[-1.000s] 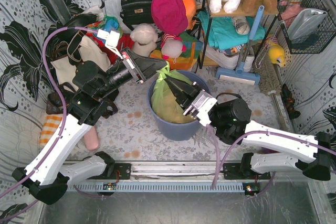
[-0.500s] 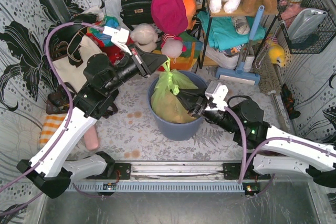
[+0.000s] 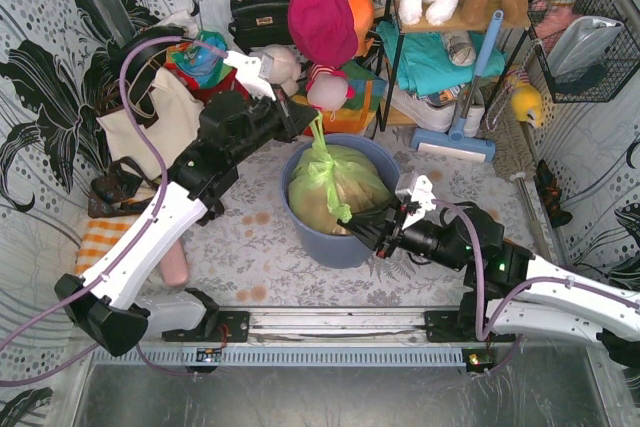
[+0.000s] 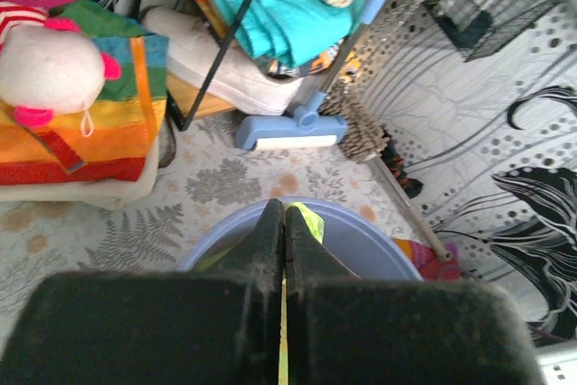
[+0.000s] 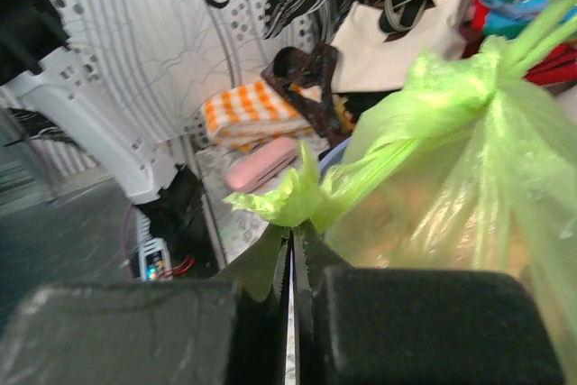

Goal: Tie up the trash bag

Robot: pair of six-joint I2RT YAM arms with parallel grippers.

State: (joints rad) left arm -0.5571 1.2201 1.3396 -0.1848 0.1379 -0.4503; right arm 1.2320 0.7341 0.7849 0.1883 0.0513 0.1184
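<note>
Likely light, slippery, tear-prone: hold the trash bag (image 3: 330, 187) by its handle strips (image 5: 388, 161), pinched tight in left gripper (image 4: 285, 223) and right gripper (image 5: 293, 236).

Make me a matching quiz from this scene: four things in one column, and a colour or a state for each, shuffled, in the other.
1 trash bag
2 bin
3 left gripper
4 right gripper

A blue-grey
B shut on the bag's far side
C lime green
D shut on the bag's near side

Pairs: 1-C, 2-A, 3-B, 4-D
</note>
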